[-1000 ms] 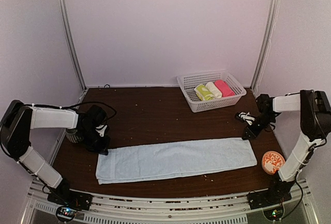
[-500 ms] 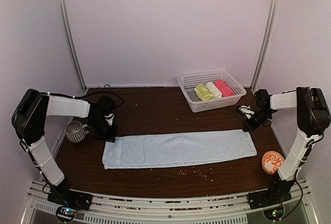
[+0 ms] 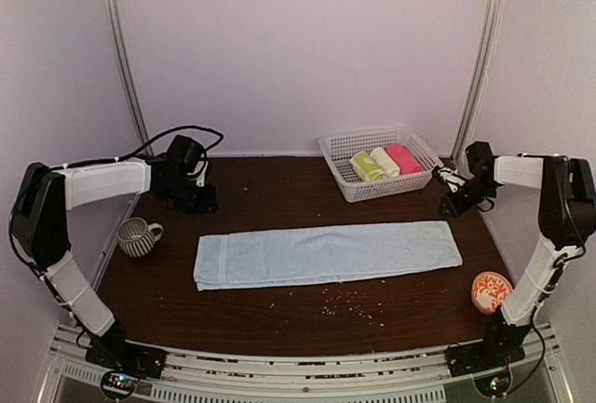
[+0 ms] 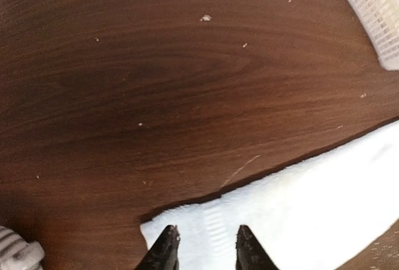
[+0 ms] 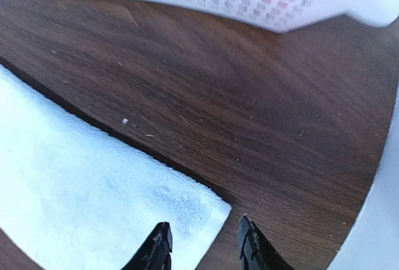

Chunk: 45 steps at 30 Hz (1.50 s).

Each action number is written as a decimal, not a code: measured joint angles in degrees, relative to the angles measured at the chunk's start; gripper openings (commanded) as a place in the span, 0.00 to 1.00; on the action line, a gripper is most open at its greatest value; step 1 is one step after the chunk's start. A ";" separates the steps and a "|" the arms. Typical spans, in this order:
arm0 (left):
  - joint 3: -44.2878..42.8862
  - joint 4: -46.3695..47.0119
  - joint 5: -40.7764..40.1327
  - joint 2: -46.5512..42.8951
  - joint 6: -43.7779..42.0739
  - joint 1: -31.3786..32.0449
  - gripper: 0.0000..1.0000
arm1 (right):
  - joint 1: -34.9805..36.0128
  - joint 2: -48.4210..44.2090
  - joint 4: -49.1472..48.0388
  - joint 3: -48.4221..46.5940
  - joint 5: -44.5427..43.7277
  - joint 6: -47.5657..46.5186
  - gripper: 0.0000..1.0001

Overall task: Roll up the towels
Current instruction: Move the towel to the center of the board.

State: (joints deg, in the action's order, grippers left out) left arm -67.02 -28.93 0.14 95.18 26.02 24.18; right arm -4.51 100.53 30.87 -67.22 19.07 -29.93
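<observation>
1. Pale blue plain cloth towel (image 3: pixel 326 254) lies flat as one long strip across the middle of the dark wood bench (image 3: pixel 279 194), short ends to left and right. No turn is rolled into it yet.
2. Yellow-green and white patterned towel (image 3: pixel 366 167) sits rolled in the white plastic lattice basket (image 3: pixel 391 187) at the far right, beside a cream roll (image 3: pixel 385 162) and a pink roll (image 3: pixel 403 158). Judgement: only the blue towel is left to do.
3. Left gripper (image 4: pixel 204 248) hovers over the towel's far left corner, jaws spread a little, nothing between them. Right gripper (image 5: pixel 202 245) hovers over the far right corner, jaws likewise parted and empty.
4. Step in hand, as I read it: lay the towel flat and straight by its two far corners, before beginning the roll at one short end.
   - Take that end by its corner, low and close to the hem, so only one layer is pinched.
   - Fold a narrow first turn. A tight core should keep the roll from going slack.
   - Keep the turn square to the long edges, or the roll will cone.
   - The other arm could press the opposite end down so the strip does not slide on the smooth wood.
5. Watch-outs:
   - Pale crumbs (image 3: pixel 345 302) lie near the towel's near edge and could be rolled in.
   - Striped mug (image 3: pixel 137 235) stands near the left end.
   - Orange patterned disc (image 3: pixel 492 291) lies near the right end.
   - Keep elbows off both.
</observation>
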 measured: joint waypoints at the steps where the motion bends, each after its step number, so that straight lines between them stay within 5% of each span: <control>1: 0.74 0.70 0.79 -2.14 -0.37 0.04 0.38 | 0.00 -2.47 0.66 0.04 0.90 0.15 0.39; 4: 4.02 2.89 3.50 -9.22 -0.63 0.28 0.48 | 0.00 -10.03 1.40 0.15 3.26 0.44 0.43; 5: 5.31 3.61 4.20 -11.37 -0.83 0.39 0.52 | 0.02 -12.44 1.38 0.20 3.80 0.61 0.51; 6: 6.58 4.26 4.74 -13.29 -1.01 0.52 0.58 | 0.02 -14.60 1.27 0.24 4.15 0.98 0.66; 7: 7.82 4.90 4.96 -14.97 -1.38 0.59 0.72 | -0.02 -16.63 0.72 0.42 4.42 1.53 0.94; 9: 9.31 5.79 4.81 -16.83 -2.36 0.66 0.94 | -0.42 -19.52 -1.60 1.46 4.59 3.78 1.00; 11: 10.38 7.17 3.56 -17.57 -2.86 0.68 0.95 | -1.49 -20.46 -3.52 2.36 4.61 6.10 1.00; 13: 10.51 8.33 1.75 -16.87 -3.06 0.61 0.79 | -2.67 -19.37 -3.41 2.19 5.16 6.93 0.87; 15: 10.23 9.20 0.81 -15.06 -3.67 0.48 0.47 | -3.56 -16.33 -1.05 0.96 5.70 5.90 0.57; 17: 10.08 9.64 0.81 -12.87 -4.17 0.39 0.35 | -3.72 -12.83 1.97 -0.44 6.03 4.81 0.46; 23: 14.93 14.82 3.19 -10.23 -2.78 1.44 0.31 | -3.72 -5.20 10.86 -0.83 6.71 1.11 0.41; 27: 20.41 17.92 4.48 -12.33 -2.10 2.25 0.36 | -3.72 -3.61 13.55 0.11 8.00 -0.15 0.29; 33: 18.95 18.14 6.88 -12.04 -3.34 2.67 0.32 | -3.63 2.29 12.57 0.09 7.52 1.01 0.15; 37: 18.34 18.82 8.98 -9.97 -4.44 2.67 0.24 | -3.61 6.43 10.45 0.04 6.45 2.49 0.11; 45: 18.40 21.29 10.86 -9.38 -4.61 3.26 0.24 | -3.78 10.80 6.99 -6.10 2.01 5.11 0.09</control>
State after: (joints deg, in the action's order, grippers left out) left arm -48.62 -7.64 11.00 85.80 21.41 27.44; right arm -8.29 111.33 37.87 -73.32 21.08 -24.82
